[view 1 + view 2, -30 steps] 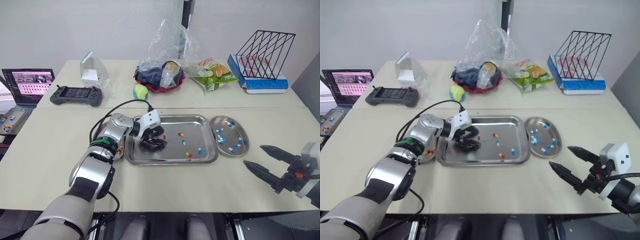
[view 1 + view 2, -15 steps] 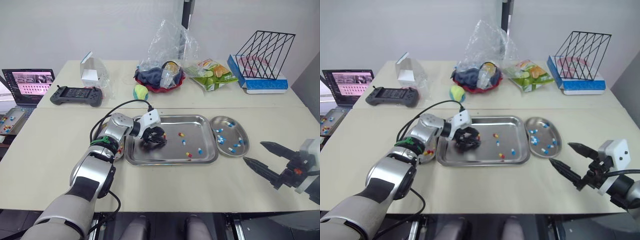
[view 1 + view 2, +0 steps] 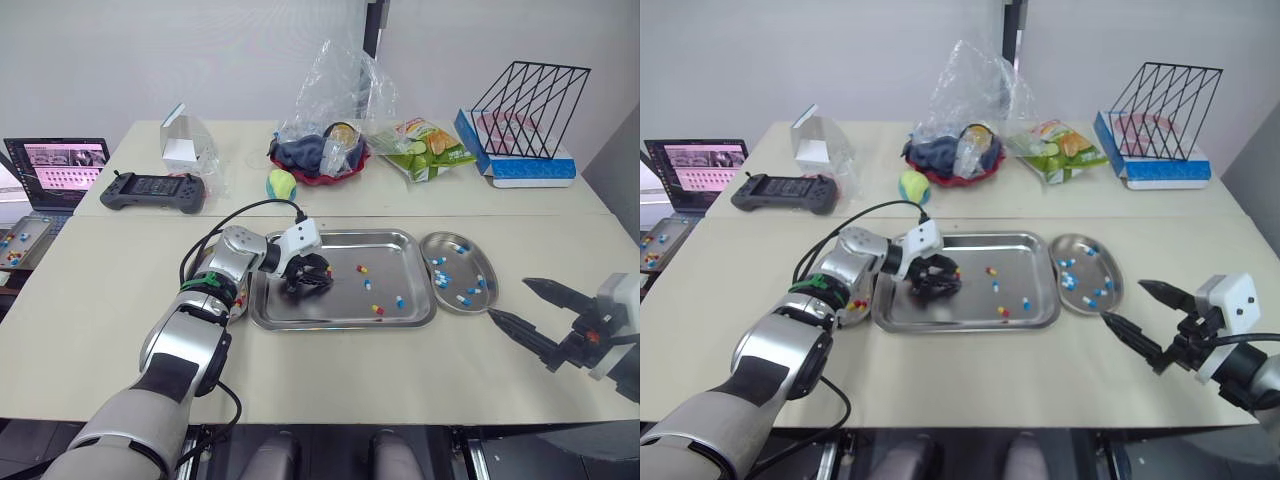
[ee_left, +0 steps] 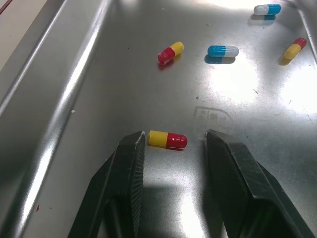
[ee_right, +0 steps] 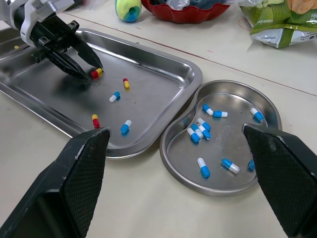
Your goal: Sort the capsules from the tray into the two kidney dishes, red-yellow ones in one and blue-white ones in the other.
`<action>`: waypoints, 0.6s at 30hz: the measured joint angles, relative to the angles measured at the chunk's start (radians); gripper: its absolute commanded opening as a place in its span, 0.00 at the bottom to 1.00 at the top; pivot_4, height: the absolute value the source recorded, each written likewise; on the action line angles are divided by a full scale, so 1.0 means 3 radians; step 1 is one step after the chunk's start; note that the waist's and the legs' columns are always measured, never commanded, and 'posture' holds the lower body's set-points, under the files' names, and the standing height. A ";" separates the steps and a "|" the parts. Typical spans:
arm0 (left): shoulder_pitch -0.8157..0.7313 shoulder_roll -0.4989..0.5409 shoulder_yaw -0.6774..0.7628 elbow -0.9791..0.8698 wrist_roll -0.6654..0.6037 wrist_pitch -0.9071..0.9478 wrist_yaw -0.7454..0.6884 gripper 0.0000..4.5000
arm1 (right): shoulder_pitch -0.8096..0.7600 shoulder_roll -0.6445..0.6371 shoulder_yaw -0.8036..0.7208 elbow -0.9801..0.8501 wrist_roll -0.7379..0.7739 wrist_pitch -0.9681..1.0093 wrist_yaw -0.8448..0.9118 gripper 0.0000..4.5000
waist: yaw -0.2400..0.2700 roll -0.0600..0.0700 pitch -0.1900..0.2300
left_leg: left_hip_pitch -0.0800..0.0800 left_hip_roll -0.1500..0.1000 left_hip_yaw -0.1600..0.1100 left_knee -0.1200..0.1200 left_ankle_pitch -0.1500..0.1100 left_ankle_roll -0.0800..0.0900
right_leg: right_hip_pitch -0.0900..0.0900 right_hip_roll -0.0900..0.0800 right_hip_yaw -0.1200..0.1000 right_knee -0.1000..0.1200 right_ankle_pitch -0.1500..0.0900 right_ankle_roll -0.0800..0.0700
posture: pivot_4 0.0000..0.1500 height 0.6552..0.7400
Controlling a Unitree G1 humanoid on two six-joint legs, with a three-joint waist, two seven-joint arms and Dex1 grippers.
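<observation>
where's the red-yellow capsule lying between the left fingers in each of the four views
Left eye view: the red-yellow capsule is a speck at the left gripper tips, in the left half of the tray.
Right eye view: same spot.
Left wrist view: low centre, on the tray floor between the two open fingers.
Right wrist view: upper left, at the black fingertips.
Shared landmark: the left gripper over the tray.

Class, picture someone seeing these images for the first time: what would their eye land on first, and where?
The left gripper is down in the steel tray, its fingers open either side of a red-yellow capsule. Right of the tray, a kidney dish holds blue-white capsules, and the right gripper hovers open beside it.
</observation>
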 measured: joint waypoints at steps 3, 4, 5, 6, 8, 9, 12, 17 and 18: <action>0.0000 -0.0025 0.0001 -0.0003 0.0000 0.0004 0.0024 0.45 | -0.0033 0.0000 0.0005 0.0009 -0.0032 -0.0011 0.0002 1.00 | 0.0001 0.0000 0.0000 | 0.0000 0.0000 0.0000 0.0000 0.0000 0.0000 | 0.0000 0.0000 0.0000 0.0000 0.0000 0.0000 | 1.00 1.00; 0.0001 -0.0038 0.0000 -0.0004 0.0000 0.0005 0.0031 0.45 | -0.0046 0.0000 0.0006 0.0010 -0.0040 -0.0023 0.0003 1.00 | 0.0002 0.0000 0.0000 | 0.0000 0.0000 0.0000 0.0000 0.0000 0.0000 | 0.0000 0.0000 0.0000 0.0000 0.0000 0.0000 | 1.00 1.00; 0.0001 -0.0054 0.0000 -0.0006 0.0000 0.0005 0.0035 0.45 | -0.0055 0.0000 0.0005 0.0010 -0.0051 -0.0038 0.0004 1.00 | 0.0001 0.0000 0.0000 | 0.0000 0.0000 0.0000 0.0000 0.0000 0.0000 | 0.0000 0.0000 0.0000 0.0000 0.0000 0.0000 | 1.00 1.00; 0.0002 -0.0063 0.0000 -0.0007 0.0000 0.0005 0.0038 0.45 | -0.0056 0.0000 0.0006 0.0010 -0.0056 -0.0051 0.0004 1.00 | 0.0001 0.0000 0.0000 | 0.0000 0.0000 0.0000 0.0000 0.0000 0.0000 | 0.0000 0.0000 0.0000 0.0000 0.0000 0.0000 | 1.00 1.00; 0.0002 -0.0067 0.0000 -0.0007 0.0001 0.0005 0.0046 0.34 | -0.0056 0.0000 0.0006 0.0010 -0.0058 -0.0053 0.0005 1.00 | -0.0002 0.0000 0.0000 | 0.0000 0.0000 0.0000 0.0000 0.0001 -0.0001 | 0.0000 0.0000 0.0000 0.0000 0.0000 0.0000 | 1.00 1.00; 0.0002 -0.0067 0.0000 -0.0007 0.0002 0.0005 0.0051 0.28 | -0.0055 0.0000 0.0006 0.0010 -0.0059 -0.0053 0.0005 1.00 | -0.0002 0.0000 0.0000 | 0.0000 0.0000 0.0000 0.0000 0.0000 -0.0001 | 0.0000 0.0000 0.0000 0.0000 0.0000 0.0000 | 1.00 1.00; 0.0002 -0.0055 -0.0013 -0.0014 0.0053 -0.0015 0.0085 0.21 | -0.0059 0.0000 0.0009 0.0010 -0.0089 -0.0064 -0.0003 1.00 | -0.0001 0.0000 0.0000 | 0.0000 0.0000 0.0000 0.0000 0.0000 -0.0001 | 0.0000 0.0000 0.0000 0.0000 0.0000 0.0000 | 1.00 1.00; 0.0002 -0.0016 0.0001 -0.0042 0.0068 0.0006 0.0071 0.21 | -0.0086 0.0000 0.0032 0.0020 -0.0100 -0.0070 -0.0008 1.00 | -0.0003 0.0000 0.0000 | 0.0001 0.0000 0.0000 0.0000 0.0000 -0.0001 | 0.0000 0.0000 0.0000 0.0000 0.0000 0.0000 | 1.00 1.00; 0.0002 -0.0008 0.0007 -0.0047 0.0068 0.0015 0.0060 0.21 | -0.0098 0.0000 0.0052 0.0031 -0.0111 -0.0077 -0.0008 1.00 | -0.0004 0.0000 0.0000 | 0.0001 0.0000 0.0000 0.0000 0.0000 -0.0001 | 0.0000 0.0000 0.0000 0.0000 0.0000 0.0000 | 1.00 1.00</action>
